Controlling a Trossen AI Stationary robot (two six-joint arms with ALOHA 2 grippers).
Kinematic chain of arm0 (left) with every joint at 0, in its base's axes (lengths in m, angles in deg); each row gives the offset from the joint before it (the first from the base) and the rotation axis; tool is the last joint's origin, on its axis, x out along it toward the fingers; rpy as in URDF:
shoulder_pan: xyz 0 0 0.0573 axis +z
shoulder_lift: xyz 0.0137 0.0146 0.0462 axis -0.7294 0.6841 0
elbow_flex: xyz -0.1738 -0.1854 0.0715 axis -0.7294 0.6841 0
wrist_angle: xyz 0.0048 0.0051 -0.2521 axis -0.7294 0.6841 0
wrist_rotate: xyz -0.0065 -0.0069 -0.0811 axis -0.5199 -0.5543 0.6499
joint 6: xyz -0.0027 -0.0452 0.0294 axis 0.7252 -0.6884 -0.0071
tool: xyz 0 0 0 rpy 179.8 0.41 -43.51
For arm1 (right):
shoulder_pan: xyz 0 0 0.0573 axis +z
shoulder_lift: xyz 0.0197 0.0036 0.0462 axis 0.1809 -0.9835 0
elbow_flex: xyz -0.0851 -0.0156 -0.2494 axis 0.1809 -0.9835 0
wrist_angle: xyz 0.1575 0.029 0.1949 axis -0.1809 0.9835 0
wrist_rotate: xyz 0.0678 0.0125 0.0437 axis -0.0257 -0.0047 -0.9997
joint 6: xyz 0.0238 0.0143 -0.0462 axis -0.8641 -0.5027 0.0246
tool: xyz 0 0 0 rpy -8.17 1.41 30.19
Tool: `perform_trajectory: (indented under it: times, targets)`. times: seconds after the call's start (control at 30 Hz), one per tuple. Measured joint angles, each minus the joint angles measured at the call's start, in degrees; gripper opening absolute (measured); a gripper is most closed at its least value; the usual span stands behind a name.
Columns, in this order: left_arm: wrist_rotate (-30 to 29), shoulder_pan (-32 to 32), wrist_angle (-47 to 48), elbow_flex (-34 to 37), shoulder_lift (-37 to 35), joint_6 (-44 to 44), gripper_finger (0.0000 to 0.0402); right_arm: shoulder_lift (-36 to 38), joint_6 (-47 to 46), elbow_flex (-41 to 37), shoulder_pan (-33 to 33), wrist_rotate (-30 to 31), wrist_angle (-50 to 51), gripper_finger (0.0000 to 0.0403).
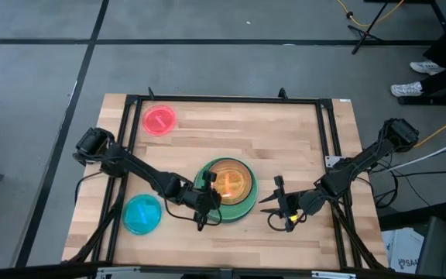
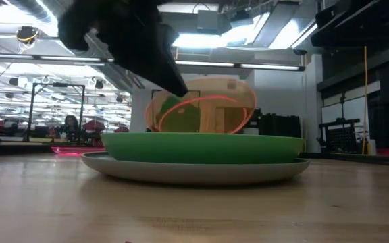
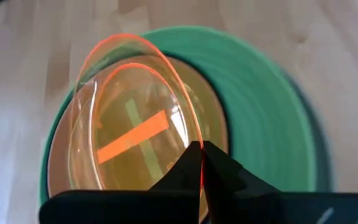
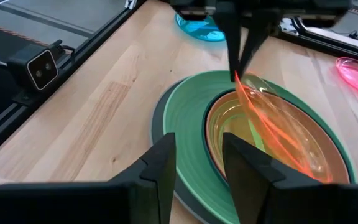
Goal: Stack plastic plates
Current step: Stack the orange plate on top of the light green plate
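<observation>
The stack (image 1: 227,203) at mid-table holds grey, green and brown plates, perhaps more. The left gripper (image 1: 211,195), clamped on the tilted orange plate (image 1: 229,180), holds it over them; the right gripper (image 1: 279,203) waits apart, open. The pink plate (image 1: 159,120) and blue plate (image 1: 142,214) remain loose

Two slim black jointed arms with bulky rounded bases, thin dark cables looping alongside; left gripper (image 1: 205,203) and right gripper (image 1: 279,203) matt black, with flat tapering fingers (image 4: 159,177)
</observation>
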Motion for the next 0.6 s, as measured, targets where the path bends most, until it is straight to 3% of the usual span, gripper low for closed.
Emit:
perform_trajectory:
  times: [0.37, 0.6]
  targets:
    - [0.42, 2.02, -0.04, 0.00, 0.56, -3.20, 0.0002, 0.02, -0.09, 0.00, -0.02, 0.00, 0.09, 0.0124]
    - [0.39, 3.13, 0.16, 0.00, 0.56, -6.54, 0.0056, 0.00, -0.13, 0.00, -0.02, 0.00, 0.09, 0.0124]
